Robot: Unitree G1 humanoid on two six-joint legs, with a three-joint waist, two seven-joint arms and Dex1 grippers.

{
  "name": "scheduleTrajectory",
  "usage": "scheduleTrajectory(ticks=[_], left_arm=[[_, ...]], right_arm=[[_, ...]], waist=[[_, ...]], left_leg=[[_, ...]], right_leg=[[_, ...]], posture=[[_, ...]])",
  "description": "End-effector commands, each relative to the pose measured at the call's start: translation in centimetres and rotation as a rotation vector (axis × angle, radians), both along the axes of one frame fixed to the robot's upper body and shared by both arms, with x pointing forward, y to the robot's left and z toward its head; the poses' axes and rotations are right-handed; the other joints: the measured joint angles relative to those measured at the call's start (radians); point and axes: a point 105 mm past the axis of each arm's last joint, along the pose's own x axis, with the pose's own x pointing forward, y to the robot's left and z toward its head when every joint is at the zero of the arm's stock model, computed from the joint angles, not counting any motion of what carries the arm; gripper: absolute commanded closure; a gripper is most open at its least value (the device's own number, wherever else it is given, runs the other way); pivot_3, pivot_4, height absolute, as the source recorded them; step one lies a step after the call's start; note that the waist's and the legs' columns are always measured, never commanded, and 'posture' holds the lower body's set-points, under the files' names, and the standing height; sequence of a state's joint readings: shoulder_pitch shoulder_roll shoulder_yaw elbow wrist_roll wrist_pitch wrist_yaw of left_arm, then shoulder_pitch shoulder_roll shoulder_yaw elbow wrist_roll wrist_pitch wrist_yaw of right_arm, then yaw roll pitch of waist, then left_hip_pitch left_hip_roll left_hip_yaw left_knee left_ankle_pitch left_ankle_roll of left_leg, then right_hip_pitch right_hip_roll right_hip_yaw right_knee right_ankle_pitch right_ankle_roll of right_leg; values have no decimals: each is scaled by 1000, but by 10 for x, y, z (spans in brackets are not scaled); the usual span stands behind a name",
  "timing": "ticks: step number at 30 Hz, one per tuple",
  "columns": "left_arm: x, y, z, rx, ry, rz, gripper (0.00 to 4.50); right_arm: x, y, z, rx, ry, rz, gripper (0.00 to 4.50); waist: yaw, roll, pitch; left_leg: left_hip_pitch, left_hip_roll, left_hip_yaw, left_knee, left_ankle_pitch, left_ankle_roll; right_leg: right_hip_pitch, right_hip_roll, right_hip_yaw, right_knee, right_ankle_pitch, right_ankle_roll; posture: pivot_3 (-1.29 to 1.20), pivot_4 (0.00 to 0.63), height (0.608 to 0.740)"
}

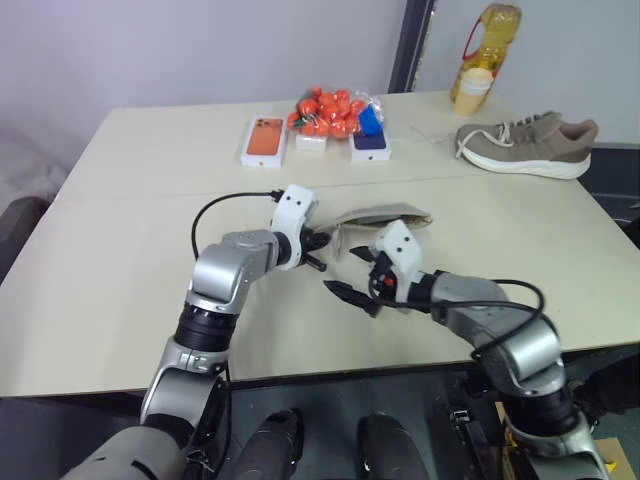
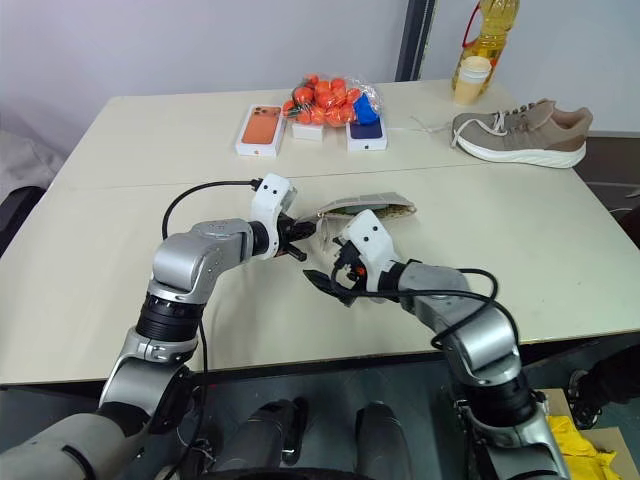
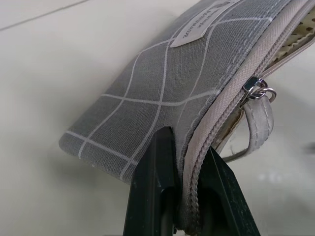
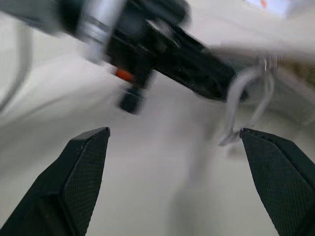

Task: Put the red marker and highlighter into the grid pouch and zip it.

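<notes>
Silver arms, white wrist housings, black cables (looping), black ridged fingers (image 4: 83,172).

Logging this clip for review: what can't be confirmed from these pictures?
- Whether marker and highlighter are inside the grid pouch: the fabric hides its interior in the left wrist view.
- How far the zipper is closed: cut off by that view's edge.
- Zipper pull: blurred in the right wrist view.
- Pouch label text: too small.
</notes>
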State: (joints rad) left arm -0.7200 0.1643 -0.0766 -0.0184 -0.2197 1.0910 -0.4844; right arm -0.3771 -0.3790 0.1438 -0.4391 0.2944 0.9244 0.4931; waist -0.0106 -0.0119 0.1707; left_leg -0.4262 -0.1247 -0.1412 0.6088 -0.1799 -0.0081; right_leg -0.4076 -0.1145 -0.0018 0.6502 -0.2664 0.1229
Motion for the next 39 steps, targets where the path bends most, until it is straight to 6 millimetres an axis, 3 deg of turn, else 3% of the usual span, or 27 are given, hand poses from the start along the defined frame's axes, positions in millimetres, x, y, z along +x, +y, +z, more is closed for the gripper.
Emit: scheduleTrajectory(ticks=[1,8,9,11,17,18,22,30,37,39], left_arm=[[-4,-4,14,-37,-22,-15,4500],[-8,-7,13,-52,-9,-16,4500],[-9,-8,13,-51,-10,-18,4500],[-9,-9,13,-50,-11,-19,4500],[-8,-7,14,-54,-18,-4,4500],[-7,-6,13,-53,-21,-2,4500],[-4,-3,12,-15,-73,10,4500],[9,12,8,136,-279,29,4500],[18,37,-2,187,-336,94,4500],[19,43,-5,181,-328,112,4500]], right_arm=[[18,0,8,22,-62,-90,131],[33,9,15,127,-72,-140,131],[36,10,16,152,-67,-148,354],[40,11,17,176,-72,-168,997],[40,12,18,206,-68,-166,4159],[40,12,18,204,-70,-167,4454],[39,2,22,191,-92,-185,4454],[22,-40,38,75,-115,-156,4454],[27,-116,33,-75,-78,-343,4454],[27,-127,30,-104,-76,-364,4454]], waist=[[0,0,0],[-1,0,0],[-1,0,0],[-2,0,0],[-1,0,0],[-1,0,0],[-2,0,0],[1,0,0],[2,0,0],[1,0,0]], left_leg=[[0,0,0,0,0,0],[0,0,0,0,0,0],[0,0,0,0,0,0],[0,0,0,-1,0,0],[0,0,0,0,0,0],[0,0,0,0,0,0],[0,0,0,-1,0,0],[0,0,1,-1,0,0],[0,0,1,-1,-1,1],[0,0,2,-1,-1,1]], right_leg=[[0,0,0,0,0,0],[0,0,0,0,0,0],[0,0,0,0,0,0],[0,1,0,0,0,0],[0,1,1,0,0,0],[0,1,1,0,0,0],[-1,1,1,0,0,0],[0,0,1,0,0,0],[0,-1,1,-1,0,0],[0,-2,1,-1,0,0]], posture=[[0,150,740],[0,150,740],[0,150,740],[0,150,740],[0,150,740],[0,150,740],[0,150,740],[0,150,740],[0,150,740],[0,150,740]])
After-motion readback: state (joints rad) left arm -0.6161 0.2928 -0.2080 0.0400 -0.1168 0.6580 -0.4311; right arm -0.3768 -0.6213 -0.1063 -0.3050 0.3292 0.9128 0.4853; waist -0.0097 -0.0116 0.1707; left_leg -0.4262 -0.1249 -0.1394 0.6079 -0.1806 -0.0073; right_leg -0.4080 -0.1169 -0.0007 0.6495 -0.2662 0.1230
